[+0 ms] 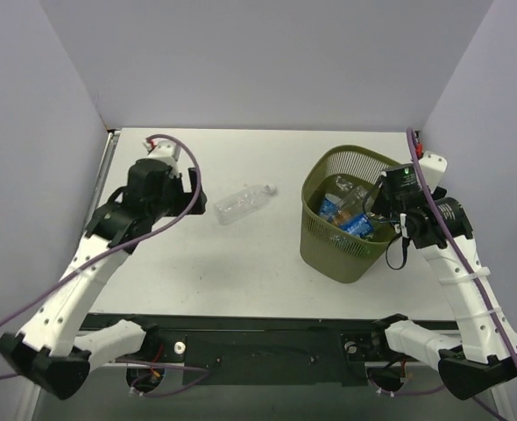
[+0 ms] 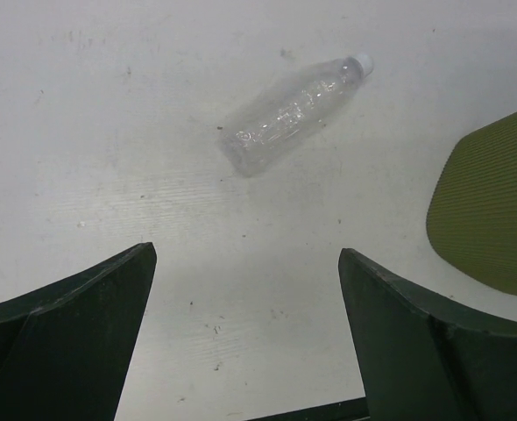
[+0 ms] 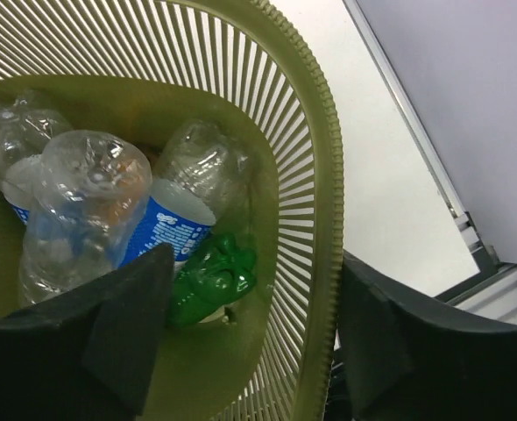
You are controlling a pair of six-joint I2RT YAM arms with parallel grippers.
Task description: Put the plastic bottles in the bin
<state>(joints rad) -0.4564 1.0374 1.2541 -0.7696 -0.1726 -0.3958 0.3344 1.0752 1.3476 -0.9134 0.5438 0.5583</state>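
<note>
Both jaw pairs wide, empty; one bottle (image 1: 244, 203) on table (image 1: 232, 267), perhaps four in bin (image 1: 325, 247).

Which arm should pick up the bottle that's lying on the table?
Left, probably. Its open left tool points at the clear bottle on the table, with nothing between. The right tool is open over the bin, farther away.

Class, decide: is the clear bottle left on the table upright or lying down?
Lying down: the clear bottle shows its full length along the table, white cap pointing sideways.
</note>
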